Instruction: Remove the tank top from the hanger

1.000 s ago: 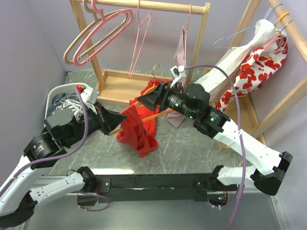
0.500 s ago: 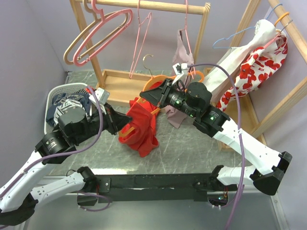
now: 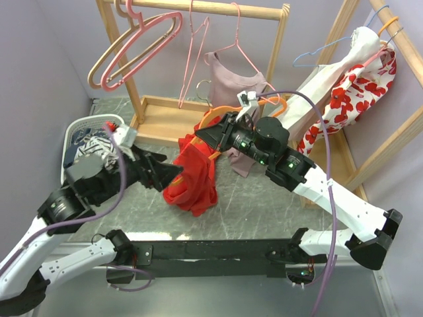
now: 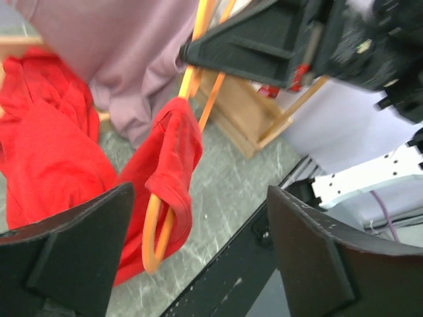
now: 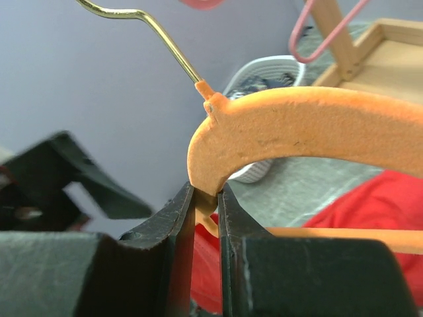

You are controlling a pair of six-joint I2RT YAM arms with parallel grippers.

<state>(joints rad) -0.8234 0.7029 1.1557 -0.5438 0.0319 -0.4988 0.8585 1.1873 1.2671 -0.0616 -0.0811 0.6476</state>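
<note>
Fig.: R gripper (image 5: 206,198) clamps hanger (image 5: 297,125); L gripper (image 4: 198,218) open. I'd pinch tank top (image 4: 175,148) strap w/ L, slide it off end.

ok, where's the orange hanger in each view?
Top external: orange hanger at centre, above the red tank top.
Left wrist: hanger runs top centre to lower centre, red strap draped over it.
Right wrist: hanger arcs across the middle, pinched in the right tool.
Shared landmark: the red tank top, in all three.
</note>
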